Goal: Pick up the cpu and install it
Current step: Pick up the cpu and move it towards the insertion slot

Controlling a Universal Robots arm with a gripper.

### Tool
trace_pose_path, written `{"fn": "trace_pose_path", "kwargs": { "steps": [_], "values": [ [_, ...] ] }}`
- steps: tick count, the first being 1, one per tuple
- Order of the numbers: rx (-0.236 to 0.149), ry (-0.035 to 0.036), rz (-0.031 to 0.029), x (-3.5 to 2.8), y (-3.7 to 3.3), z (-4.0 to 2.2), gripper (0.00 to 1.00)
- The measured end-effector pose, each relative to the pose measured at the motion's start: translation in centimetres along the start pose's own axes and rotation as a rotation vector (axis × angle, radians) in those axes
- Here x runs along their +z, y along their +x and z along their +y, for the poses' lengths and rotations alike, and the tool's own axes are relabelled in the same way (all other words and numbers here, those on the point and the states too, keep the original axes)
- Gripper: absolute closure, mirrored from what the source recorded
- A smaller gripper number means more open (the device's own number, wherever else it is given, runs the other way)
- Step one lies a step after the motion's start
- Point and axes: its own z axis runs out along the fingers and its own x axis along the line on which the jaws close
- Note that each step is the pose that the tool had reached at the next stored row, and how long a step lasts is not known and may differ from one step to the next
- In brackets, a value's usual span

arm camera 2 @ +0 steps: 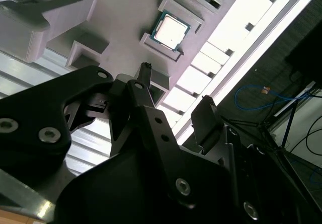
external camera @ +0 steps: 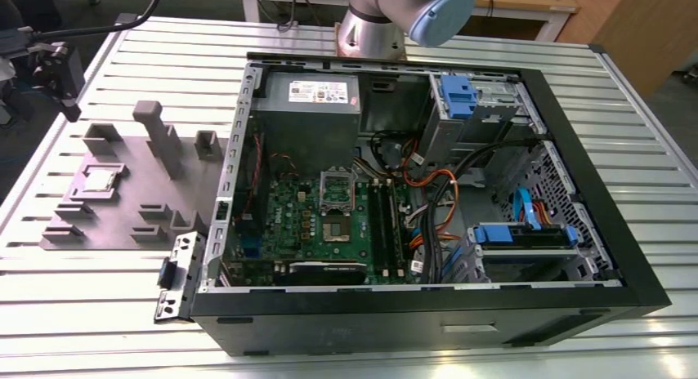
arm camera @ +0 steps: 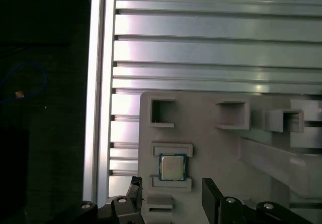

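The cpu (external camera: 100,180) is a small square chip with a silver top. It lies flat in a shallow framed pocket of the grey-purple moulded plate (external camera: 120,211), at the exterior view's left, beside the open computer case (external camera: 436,314). My gripper (external camera: 68,101) hangs above the plate's far left corner, clear of the chip. In the first wrist view the cpu (arm camera: 173,167) sits just beyond the two black fingertips (arm camera: 135,191), roughly centred on the gap. In the second wrist view the cpu (arm camera 2: 171,30) lies farther off from the gripper (arm camera 2: 175,83). The gripper is open with nothing between the fingers.
The green motherboard (external camera: 327,232) lies inside the case, with its socket (external camera: 336,189) near the middle. Tall upright blocks (external camera: 163,142) rise from the plate between the chip and the case wall. The slatted metal table (external camera: 98,314) ends just beyond the plate's left side.
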Motion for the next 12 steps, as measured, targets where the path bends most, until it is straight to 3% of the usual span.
{"fn": "trace_pose_path", "kwargs": {
  "steps": [12],
  "values": [
    [0.0, -0.0001, 0.0, 0.18, 0.0, -0.01, 0.41]
  ]
}}
